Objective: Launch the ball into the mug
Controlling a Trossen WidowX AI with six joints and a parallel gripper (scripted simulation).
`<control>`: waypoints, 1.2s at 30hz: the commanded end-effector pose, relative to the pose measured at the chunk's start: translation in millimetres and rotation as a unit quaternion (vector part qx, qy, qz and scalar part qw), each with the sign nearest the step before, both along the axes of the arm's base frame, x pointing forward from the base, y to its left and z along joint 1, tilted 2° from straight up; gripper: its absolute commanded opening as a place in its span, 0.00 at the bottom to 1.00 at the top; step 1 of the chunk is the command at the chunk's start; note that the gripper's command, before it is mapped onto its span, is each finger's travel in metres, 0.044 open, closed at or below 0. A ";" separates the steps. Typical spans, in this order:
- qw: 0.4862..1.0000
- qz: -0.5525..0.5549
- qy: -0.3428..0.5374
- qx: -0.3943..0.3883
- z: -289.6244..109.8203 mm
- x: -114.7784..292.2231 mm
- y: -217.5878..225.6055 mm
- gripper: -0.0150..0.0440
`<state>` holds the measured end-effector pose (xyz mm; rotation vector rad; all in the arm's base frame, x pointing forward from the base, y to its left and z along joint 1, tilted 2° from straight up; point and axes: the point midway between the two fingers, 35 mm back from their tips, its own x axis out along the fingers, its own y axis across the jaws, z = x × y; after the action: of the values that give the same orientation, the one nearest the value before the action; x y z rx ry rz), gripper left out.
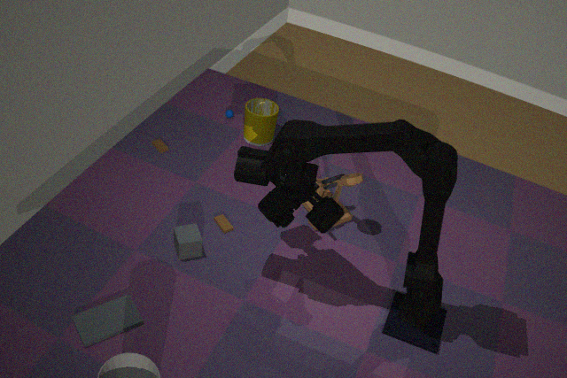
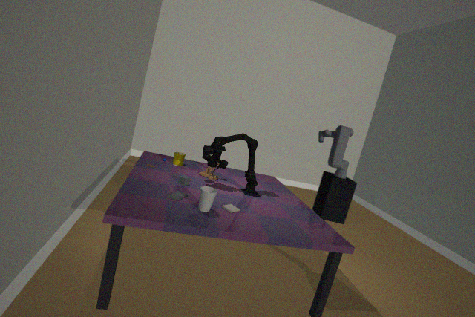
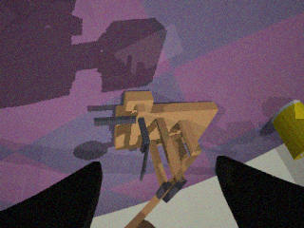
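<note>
The wooden catapult [image 1: 339, 184] [image 2: 208, 174] [image 3: 169, 127] stands on the purple table [image 1: 114, 190] [image 2: 268, 237] near its middle. Its long arm reaches toward the wrist camera. My gripper [image 1: 301, 217] [image 2: 217, 165] [image 3: 159, 167] is open and empty. It hangs just above the catapult, with one finger on each side of the arm. The yellow mug [image 1: 260, 120] [image 2: 179, 158] [image 3: 293, 128] stands upright farther back. The small blue ball [image 1: 229, 113] [image 2: 163, 159] lies on the table just left of the mug, outside it.
A grey cube [image 1: 188, 241], two small orange blocks [image 1: 223, 222] [image 1: 159, 145] and a flat grey slab [image 1: 105, 319] lie left of the arm. A white cup [image 1: 128, 366] [image 2: 207, 198] stands near the front edge. A second grey robot [image 2: 339, 150] stands on a black pedestal beside the table.
</note>
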<state>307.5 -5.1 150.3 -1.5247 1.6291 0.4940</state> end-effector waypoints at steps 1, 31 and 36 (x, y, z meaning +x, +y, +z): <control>0.997 -0.045 -0.044 0.033 4.0 13.1 -4.4 0.97; 0.838 -0.353 -0.339 0.240 52.8 102.3 -83.8 1.00; 0.793 -0.391 -0.383 0.268 66.6 115.1 -104.9 1.00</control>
<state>413.2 -98.2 204.8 -0.4819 1.2111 -0.0963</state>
